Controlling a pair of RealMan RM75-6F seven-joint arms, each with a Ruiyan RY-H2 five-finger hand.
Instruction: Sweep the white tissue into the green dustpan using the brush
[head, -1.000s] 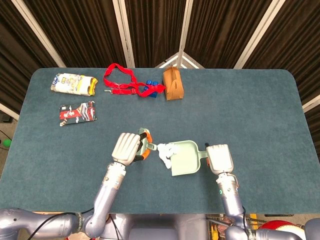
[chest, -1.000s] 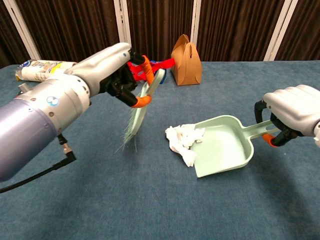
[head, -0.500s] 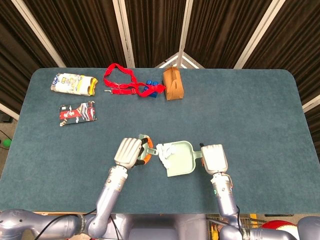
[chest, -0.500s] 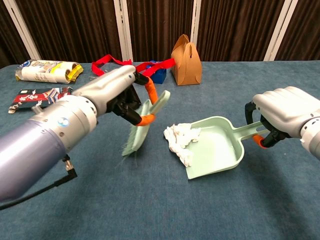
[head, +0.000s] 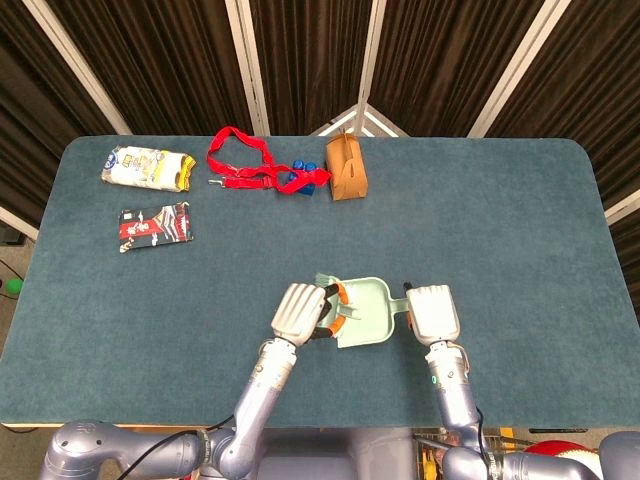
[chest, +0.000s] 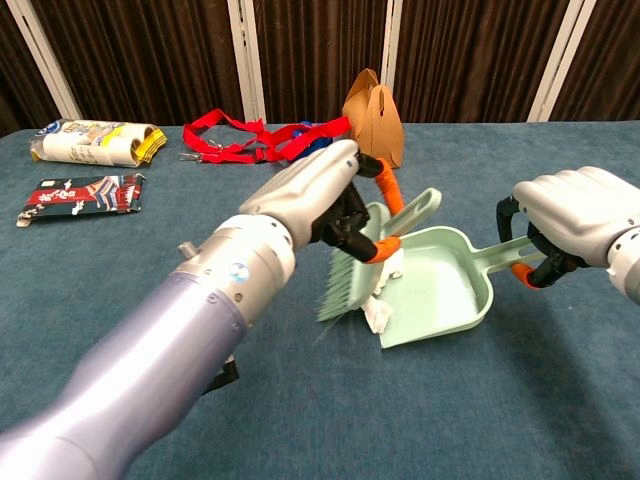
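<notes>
one white tissue (chest: 378, 313) at one dustpan (chest: 440, 290) mouth, left hand (chest: 315, 195) gripping one brush (chest: 350, 280), right hand (chest: 575, 215) gripping dustpan handle

The blue table (head: 520, 230) carries a dustpan (head: 368, 318), red strap (head: 240, 160), brown bag (head: 345, 168) and two packets (head: 148, 168).

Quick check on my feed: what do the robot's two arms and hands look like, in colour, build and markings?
Both hands, left hand and right hand, have off-white shells over black finger parts with orange fingertip pads. The left arm is a silver-lilac metallic tube bearing a round blue-and-white logo. In the head view the right forearm is the same silver, with a small green mark.
</notes>
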